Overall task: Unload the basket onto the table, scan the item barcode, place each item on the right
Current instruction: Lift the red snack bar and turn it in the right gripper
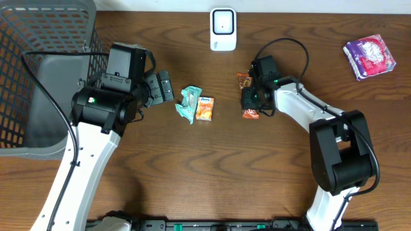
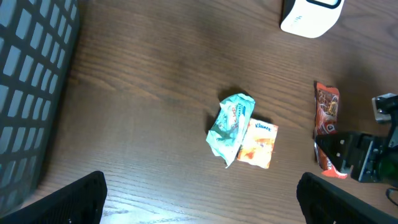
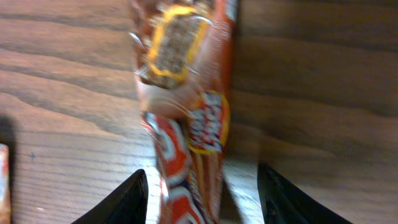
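Note:
An orange and red snack bar wrapper point(image 1: 245, 80) lies flat on the wooden table, below the white scanner point(image 1: 223, 29) at the table's far edge. My right gripper point(image 1: 249, 99) sits over the wrapper's middle. In the right wrist view the wrapper point(image 3: 186, 93) runs between the fingers of that gripper point(image 3: 202, 186), with table showing on both sides, so the jaws are open around it. My left gripper point(image 1: 166, 86) hovers to the left, wide open and holding nothing point(image 2: 200, 199).
A teal packet point(image 1: 189, 102) and an orange packet point(image 1: 205, 108) lie together between the two arms. A purple packet point(image 1: 370, 56) lies at the far right. A grey mesh basket point(image 1: 38, 64) fills the left side.

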### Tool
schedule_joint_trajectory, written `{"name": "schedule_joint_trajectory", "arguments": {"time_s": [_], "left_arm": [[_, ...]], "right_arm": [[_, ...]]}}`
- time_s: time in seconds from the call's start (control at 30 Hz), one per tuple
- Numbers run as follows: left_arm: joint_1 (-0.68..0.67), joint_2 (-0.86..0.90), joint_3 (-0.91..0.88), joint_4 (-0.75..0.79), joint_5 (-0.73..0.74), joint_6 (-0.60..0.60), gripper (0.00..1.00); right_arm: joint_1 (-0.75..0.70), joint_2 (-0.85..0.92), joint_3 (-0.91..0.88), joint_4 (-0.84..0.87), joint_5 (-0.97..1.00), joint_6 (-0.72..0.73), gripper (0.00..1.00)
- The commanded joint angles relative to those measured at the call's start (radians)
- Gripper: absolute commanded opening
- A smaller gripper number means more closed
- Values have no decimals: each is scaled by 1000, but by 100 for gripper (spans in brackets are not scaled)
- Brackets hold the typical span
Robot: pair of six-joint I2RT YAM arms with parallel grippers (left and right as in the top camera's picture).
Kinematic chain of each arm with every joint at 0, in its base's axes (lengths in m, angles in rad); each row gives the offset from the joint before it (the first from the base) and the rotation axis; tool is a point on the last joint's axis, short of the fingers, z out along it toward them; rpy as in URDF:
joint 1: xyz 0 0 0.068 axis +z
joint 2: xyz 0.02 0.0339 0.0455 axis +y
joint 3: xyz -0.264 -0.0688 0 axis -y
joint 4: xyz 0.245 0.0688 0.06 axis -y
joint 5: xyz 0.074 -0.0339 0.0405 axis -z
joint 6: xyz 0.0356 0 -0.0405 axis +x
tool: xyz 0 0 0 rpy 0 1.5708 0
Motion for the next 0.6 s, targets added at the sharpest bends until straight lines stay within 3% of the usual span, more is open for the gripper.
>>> {"name": "schedule_joint_trajectory", "arguments": {"time_s": [0.0,0.2,0.27,0.3,0.37,0.4,0.57], "left_arm": [[0,0,0,-4,-19,9,98],[0,0,0,-4,-20,9,98],[0,0,0,-4,-20,9,98],[0,0,0,-4,-19,9,98],[0,0,0,-4,-19,9,98],[0,0,0,-4,-20,9,98],[0,0,0,-4,-19,9,98]], "right_arm": [[27,4,-23,19,-21,3,52],[50,4,-23,40,68,0,48],[51,4,-23,40,89,-8,40],[52,4,-24,40,92,-12,34],[52,4,-23,40,91,-10,4],[53,4,-24,40,91,-2,1],[55,-2,-6,55,91,31,1]]}}
